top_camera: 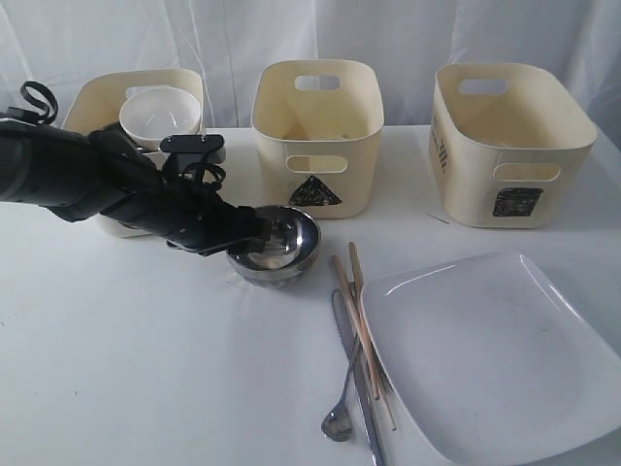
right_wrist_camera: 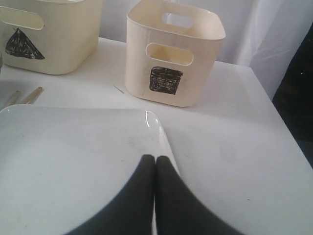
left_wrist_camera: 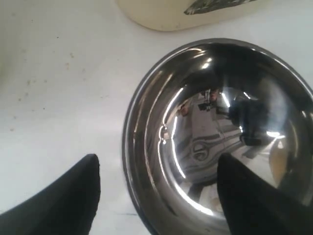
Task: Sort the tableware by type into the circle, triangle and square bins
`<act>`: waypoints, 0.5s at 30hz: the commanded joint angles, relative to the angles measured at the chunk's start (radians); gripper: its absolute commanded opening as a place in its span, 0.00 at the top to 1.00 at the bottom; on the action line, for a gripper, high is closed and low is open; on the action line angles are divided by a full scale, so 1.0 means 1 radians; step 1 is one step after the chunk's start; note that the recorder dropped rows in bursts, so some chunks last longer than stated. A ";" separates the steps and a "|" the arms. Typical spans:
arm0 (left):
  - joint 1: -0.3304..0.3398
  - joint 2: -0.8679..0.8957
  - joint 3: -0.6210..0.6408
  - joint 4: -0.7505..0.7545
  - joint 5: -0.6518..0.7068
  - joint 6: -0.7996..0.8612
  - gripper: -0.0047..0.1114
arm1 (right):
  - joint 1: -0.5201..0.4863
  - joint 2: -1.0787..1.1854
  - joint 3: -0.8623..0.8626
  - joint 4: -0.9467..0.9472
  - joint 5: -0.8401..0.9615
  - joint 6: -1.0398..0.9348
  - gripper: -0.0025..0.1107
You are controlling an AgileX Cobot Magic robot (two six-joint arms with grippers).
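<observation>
Steel bowl [top_camera: 281, 243] stands on desk [top_camera: 136, 369] before triangle bin [top_camera: 317, 136]. Left gripper [left_wrist_camera: 157, 164] wide, straddling its rim: one finger inside, one outside. Close squarely on rim before lifting; polished steel may slip.

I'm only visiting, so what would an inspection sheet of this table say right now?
Surface: white tablecloth, faint specks.
Job's things: steel bowl on the table; white bowl in the left bin; chopsticks, knife, spoon beside the white square plate; triangle bin, square bin.
Clutter: thin sliver near the square bin.
Grippers: left gripper open, straddling the steel bowl's rim; right gripper shut, over the plate's edge.
Cables: black loop on the left arm.
Surroundings: white curtain.
</observation>
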 commanded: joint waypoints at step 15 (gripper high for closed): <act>-0.005 0.020 -0.003 -0.010 0.032 -0.035 0.36 | -0.004 -0.006 0.005 0.000 -0.008 -0.009 0.98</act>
